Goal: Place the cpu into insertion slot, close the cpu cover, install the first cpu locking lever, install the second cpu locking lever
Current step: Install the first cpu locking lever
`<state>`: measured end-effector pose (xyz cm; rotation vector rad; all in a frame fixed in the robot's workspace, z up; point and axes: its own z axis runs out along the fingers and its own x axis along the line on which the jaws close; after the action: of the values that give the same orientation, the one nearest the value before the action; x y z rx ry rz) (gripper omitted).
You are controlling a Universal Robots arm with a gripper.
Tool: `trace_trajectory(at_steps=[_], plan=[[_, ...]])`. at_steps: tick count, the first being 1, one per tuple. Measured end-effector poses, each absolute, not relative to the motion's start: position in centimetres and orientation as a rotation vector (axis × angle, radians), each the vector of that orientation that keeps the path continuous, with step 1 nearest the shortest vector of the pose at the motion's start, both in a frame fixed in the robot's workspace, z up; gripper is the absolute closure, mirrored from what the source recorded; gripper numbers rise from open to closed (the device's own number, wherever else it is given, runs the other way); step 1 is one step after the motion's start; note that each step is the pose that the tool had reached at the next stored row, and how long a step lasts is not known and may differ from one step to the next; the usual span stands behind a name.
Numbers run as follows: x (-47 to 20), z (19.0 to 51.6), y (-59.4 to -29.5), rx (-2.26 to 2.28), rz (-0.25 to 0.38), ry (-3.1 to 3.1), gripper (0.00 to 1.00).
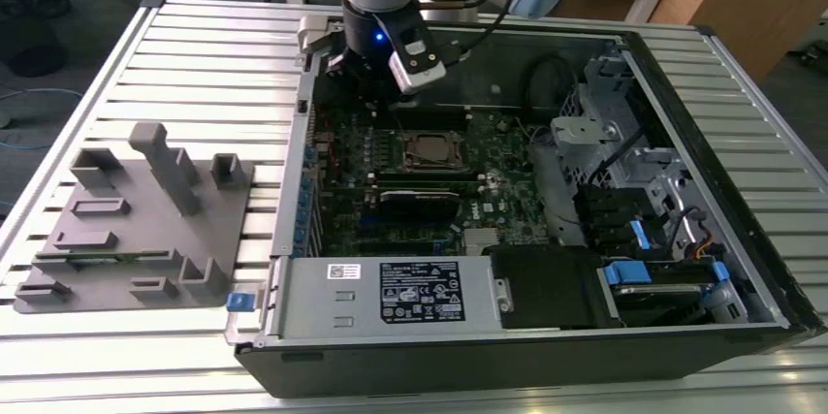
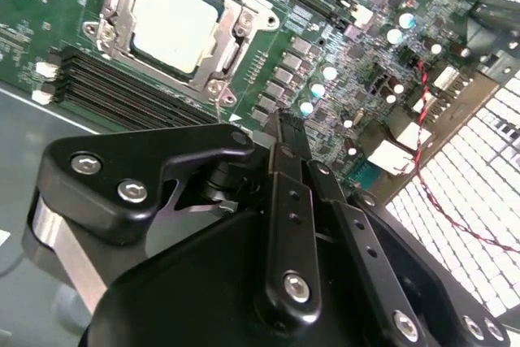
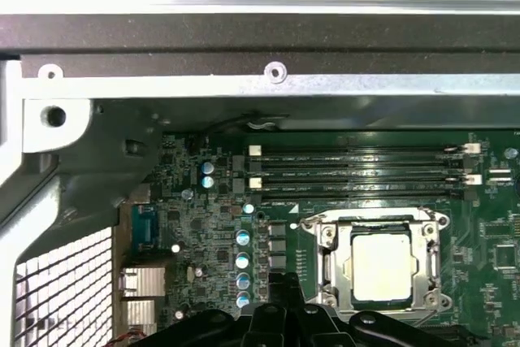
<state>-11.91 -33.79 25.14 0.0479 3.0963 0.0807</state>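
Note:
The cpu (image 3: 380,264), a dull silver square, lies in the insertion slot (image 1: 428,150) on the green board. It shows again in the second wrist view as the cpu (image 2: 175,22). The silvery cpu cover (image 3: 431,251) lies flat around it as a frame, with the chip showing through its cut-out. A thin lever rod (image 3: 366,216) runs along one side of the frame. My gripper (image 2: 288,123) hangs above the board, beside the slot and apart from it, its black fingers (image 2: 286,168) shut with nothing between them. In the exterior view the gripper (image 1: 368,84) is over the board's far edge.
The open computer case (image 1: 724,269) walls the board in on all sides. Black memory slots (image 3: 357,175) run beside the socket. A black card (image 1: 417,203) lies near the exterior view's middle, and drive bays (image 1: 647,230) lie on its right. A grey fixture (image 1: 130,230) stands on the slatted table at the exterior view's left.

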Motion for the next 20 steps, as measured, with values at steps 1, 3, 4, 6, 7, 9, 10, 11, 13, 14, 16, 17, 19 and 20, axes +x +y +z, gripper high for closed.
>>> trace_trajectory(at_steps=[1, 3, 4, 6, 7, 9, 10, 11, 13, 14, 16, 17, 19, 20], plan=[[-11.91, 25.13, -33.79, 0.049, 0.081, 3.103, 0.89], [-11.91, 25.13, -33.79, 0.049, 0.081, 3.105, 0.89], [-11.92, 25.13, -33.79, 0.049, 0.081, 3.106, 0.89], [-11.91, 25.13, -33.79, 0.049, 0.081, 3.106, 0.89], [-11.91, 25.12, -33.79, 0.049, 0.084, 3.106, 0.89], [-11.91, 25.11, -33.78, 0.051, 0.103, 3.105, 0.89], [-11.91, 25.11, -33.77, 0.053, 0.109, 3.105, 0.89], [-11.91, 25.1, -33.74, 0.054, 0.112, 3.105, 0.89], [-11.91, 25.09, -33.64, 0.056, 0.117, 3.105, 0.89], [-11.91, 25.08, -33.54, 0.057, 0.118, 3.105, 0.89], [-11.91, 25.06, -33.28, 0.058, 0.119, 3.104, 0.89], [-11.91, 25.06, -33.16, 0.059, 0.119, 3.104, 0.89], [-11.92, 25.04, -32.92, 0.06, 0.12, 3.104, 0.89], [-11.93, 25.03, -32.81, 0.061, 0.12, 3.104, 0.89]])
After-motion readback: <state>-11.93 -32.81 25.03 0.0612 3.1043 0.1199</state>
